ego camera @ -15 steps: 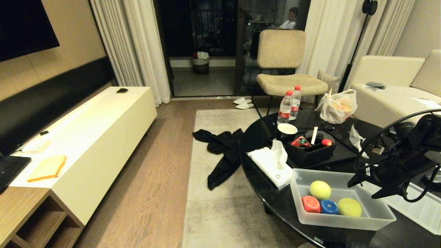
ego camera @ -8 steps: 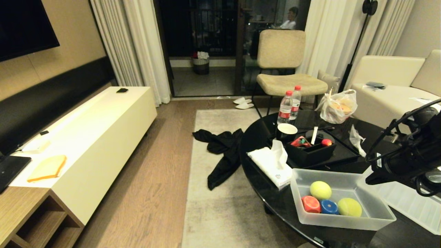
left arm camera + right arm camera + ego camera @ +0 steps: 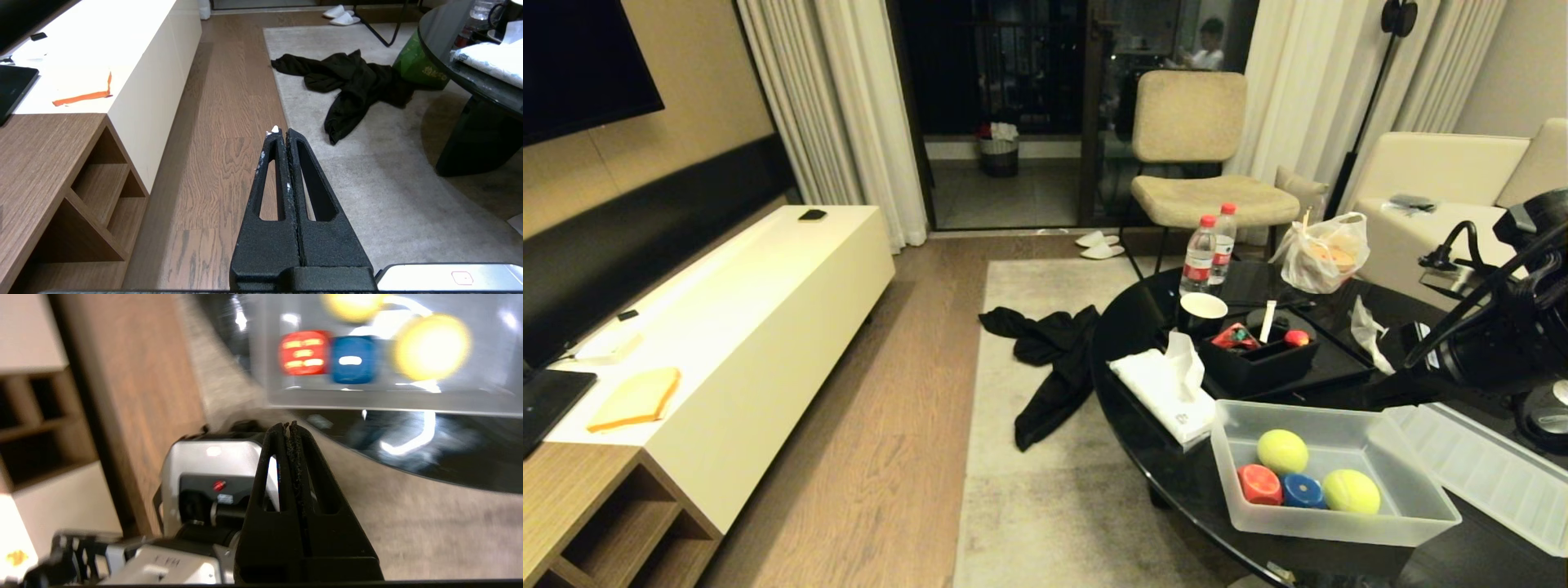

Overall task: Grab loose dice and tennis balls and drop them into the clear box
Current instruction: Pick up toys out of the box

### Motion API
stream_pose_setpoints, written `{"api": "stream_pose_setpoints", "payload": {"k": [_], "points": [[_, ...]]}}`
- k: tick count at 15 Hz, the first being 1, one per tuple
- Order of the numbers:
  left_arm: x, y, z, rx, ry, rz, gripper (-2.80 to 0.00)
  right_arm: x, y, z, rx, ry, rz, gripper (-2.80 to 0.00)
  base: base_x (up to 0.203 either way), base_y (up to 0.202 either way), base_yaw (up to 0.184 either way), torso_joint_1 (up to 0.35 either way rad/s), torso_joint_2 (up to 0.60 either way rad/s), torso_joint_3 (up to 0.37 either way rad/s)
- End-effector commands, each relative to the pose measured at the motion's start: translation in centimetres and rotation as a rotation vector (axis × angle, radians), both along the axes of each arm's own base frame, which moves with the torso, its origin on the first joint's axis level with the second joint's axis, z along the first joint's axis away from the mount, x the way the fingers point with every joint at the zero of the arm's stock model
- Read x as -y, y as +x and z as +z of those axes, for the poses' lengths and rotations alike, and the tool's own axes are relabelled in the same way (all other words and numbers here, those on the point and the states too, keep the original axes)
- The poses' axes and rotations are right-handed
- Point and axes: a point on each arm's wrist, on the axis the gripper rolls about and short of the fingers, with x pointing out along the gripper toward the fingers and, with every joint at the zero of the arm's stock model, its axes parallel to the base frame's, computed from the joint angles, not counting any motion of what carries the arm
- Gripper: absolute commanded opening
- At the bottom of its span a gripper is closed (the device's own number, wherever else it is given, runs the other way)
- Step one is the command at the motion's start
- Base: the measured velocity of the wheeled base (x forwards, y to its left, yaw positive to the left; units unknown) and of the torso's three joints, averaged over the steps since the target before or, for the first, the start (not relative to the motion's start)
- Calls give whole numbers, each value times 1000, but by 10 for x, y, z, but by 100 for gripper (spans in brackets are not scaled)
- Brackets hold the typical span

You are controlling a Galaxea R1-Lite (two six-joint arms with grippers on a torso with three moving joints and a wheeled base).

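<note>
Right pincer (image 3: pixel 291 425) now shut, pulled back from clear box (image 3: pixel 1413 523)

The right hand (image 3: pixel 292 425), fingers pressed together, hangs off the clear box (image 3: pixel 384 401) holding red and blue dice (image 3: pixel 304 352).

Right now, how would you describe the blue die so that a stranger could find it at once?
Look at the round black table and find the clear box on its near edge. Inside lie two tennis balls and two dice in a row. The blue die sits between the red die and the nearer ball; it is the only blue thing there.
</note>
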Motion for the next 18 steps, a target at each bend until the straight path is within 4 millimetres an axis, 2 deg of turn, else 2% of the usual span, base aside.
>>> {"api": "stream_pose_setpoints", "payload": {"k": [1,3,6,9,12,15,18], "points": [[0,0,-1,-3,0,0,-280,-29,-14,18,61,2,99,-280,0,0,0,0,0,0],[0,0,-1,-3,0,0,-280,-48,-29,29,101,1,163,-280,0,0,0,0,0,0],[0,0,-1,-3,0,1,-280,-59,-65,42,158,-5,200,-280,0,0,0,0,0,0],[0,0,-1,-3,0,1,-280,-63,-122,52,254,-22,214,-280,0,0,0,0,0,0],[0,0,-1,-3,0,1,-280,-66,-187,51,365,-43,226,-280,0,0,0,0,0,0],[0,0,-1,-3,0,0,-280,-69,-249,29,463,-74,225,-280,0,0,0,0,0,0],[0,0,-1,-3,0,0,-280,-69,-289,-24,506,-184,207,-280,0,0,0,0,0,0]]}}
